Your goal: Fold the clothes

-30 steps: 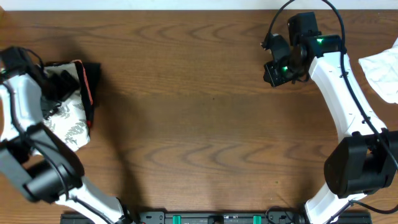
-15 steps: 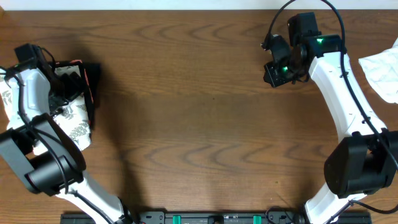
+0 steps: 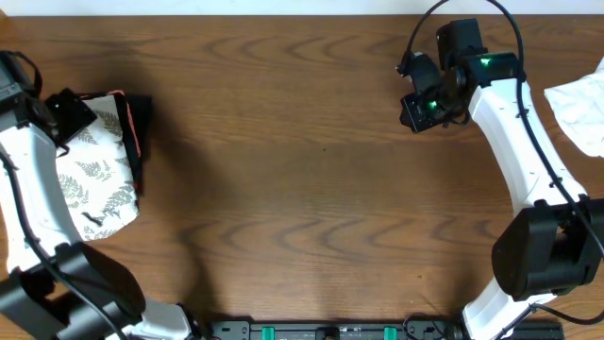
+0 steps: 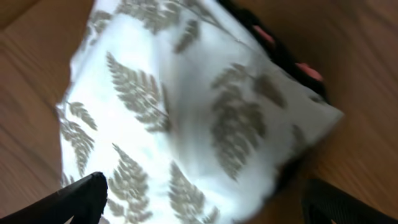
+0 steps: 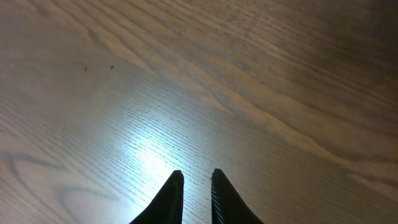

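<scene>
Left hand (image 4: 208, 205): fingers spread wide, holding nothing; it hangs over the cloth at the far left edge of the table (image 3: 302, 170); the wrist view shows a dark fingertip on each side of the printed fabric.
Fern-print dress (image 3: 94, 179): lies in a compact, soft-edged heap at the table's left edge, partly under the left arm; whether its folds are neat cannot be told.
Black bundle (image 3: 139, 132): dark, with coral-pink trim; it touches the dress along the dress's right side and peeks out from beneath it.
Step in hand: probably taking a fresh hold on the dress to lay or tidy a fold.
Doing it well: come down on one clear hem or corner; pinch only the printed layers, not the black trim beside them; lift low and draw toward the bare middle, since thin fabric is likely to slide and bunch.
Right hand (image 5: 196, 186): fingers nearly together, nothing between them; it hovers above bare wood far from the dress; it would have to cross over to pin the far edge.
White cloth (image 3: 578, 111): plain, at the right edge; leave it.
</scene>
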Available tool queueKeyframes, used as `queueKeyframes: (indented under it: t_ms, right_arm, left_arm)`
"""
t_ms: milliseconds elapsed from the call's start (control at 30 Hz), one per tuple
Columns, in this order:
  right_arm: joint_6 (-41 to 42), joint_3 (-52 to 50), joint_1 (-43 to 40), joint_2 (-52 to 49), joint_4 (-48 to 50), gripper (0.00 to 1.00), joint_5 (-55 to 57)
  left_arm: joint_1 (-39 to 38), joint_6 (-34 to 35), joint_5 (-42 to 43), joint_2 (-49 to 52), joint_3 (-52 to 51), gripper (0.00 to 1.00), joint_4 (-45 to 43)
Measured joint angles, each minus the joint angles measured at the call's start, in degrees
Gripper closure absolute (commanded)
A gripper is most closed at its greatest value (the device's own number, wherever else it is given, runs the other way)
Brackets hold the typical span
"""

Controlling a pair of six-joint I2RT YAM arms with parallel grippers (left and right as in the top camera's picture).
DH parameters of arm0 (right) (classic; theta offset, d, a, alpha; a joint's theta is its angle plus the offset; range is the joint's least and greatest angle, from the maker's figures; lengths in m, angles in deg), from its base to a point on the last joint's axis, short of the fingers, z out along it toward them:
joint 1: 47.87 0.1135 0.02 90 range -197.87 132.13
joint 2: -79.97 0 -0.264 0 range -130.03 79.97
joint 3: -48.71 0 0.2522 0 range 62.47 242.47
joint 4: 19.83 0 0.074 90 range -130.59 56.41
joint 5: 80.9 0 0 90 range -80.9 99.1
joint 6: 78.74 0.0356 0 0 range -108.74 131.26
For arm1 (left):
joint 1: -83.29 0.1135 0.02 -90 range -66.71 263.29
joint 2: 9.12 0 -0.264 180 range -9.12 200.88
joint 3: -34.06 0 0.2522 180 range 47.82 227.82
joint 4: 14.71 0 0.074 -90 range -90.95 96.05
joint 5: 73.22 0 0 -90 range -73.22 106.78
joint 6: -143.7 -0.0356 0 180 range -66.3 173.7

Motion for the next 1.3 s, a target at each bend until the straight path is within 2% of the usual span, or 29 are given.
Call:
queueKeyframes:
  t_ms: [300, 567, 1133, 1167, 1200, 1300]
  right_arm:
    - [0.0, 0.0, 0.0, 0.0, -0.6, 0.85, 0.0]
    - [0.0, 0.0, 0.0, 0.0, -0.8, 0.84, 0.0]
    - [0.1, 0.0, 0.0, 0.0, -0.7, 0.82, 0.4]
    - [0.1, 0.0, 0.0, 0.0, -0.6, 0.82, 0.4]
    - [0.2, 0.0, 0.0, 0.0, -0.6, 0.76, 0.4]
    - [0.7, 0.0, 0.0, 0.0, -0.5, 0.55, 0.5]
  left_arm:
    - [6.0, -0.2, -1.1, 8.3, -0.1, 0.02, -10.4]
    - [6.9, -0.1, -1.2, 18.4, 0.0, 0.02, -15.8]
    - [8.2, 0.1, 1.4, 19.6, 1.2, 0.02, -15.1]
    - [8.3, 0.0, 1.6, 19.3, 1.2, 0.02, -14.9]
    - [8.3, 0.1, 1.9, 18.9, 1.2, 0.02, -14.5]
    - [8.3, -0.3, 2.3, 16.4, 0.9, 0.02, -13.1]
